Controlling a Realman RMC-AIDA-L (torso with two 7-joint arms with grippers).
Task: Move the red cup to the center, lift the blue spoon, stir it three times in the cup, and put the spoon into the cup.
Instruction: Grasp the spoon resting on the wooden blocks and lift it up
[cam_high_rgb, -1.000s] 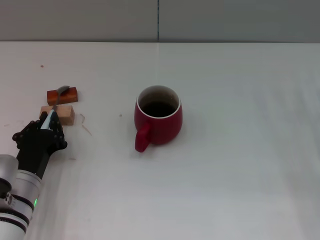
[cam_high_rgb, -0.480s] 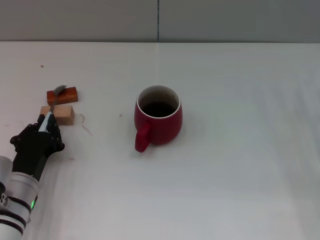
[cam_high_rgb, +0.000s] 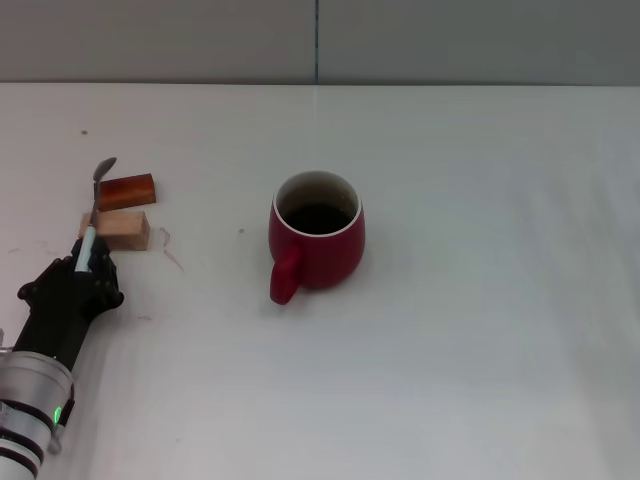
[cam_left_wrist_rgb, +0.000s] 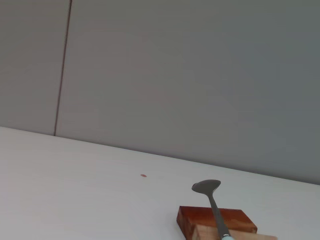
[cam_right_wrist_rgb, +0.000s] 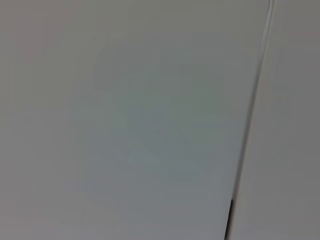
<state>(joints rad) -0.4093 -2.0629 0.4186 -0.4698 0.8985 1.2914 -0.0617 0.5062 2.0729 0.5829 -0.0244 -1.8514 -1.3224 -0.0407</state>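
The red cup (cam_high_rgb: 317, 243) stands upright near the middle of the white table, its handle toward the front left and its dark inside open. At the front left my left gripper (cam_high_rgb: 83, 262) is shut on the pale handle of the blue spoon (cam_high_rgb: 94, 209). The spoon is lifted, its silver bowl tipped up beyond the two small blocks. The left wrist view shows the blue spoon (cam_left_wrist_rgb: 212, 201) rising above those blocks. My right gripper is out of view; its wrist view shows only a grey wall.
A dark orange-red block (cam_high_rgb: 126, 190) and a tan block (cam_high_rgb: 120, 230) lie side by side at the left, just beyond my left gripper. The grey wall runs along the table's far edge.
My left gripper has drawn back toward the front left and raised the spoon off the blocks; its bowl now tips higher. The cup has not moved.
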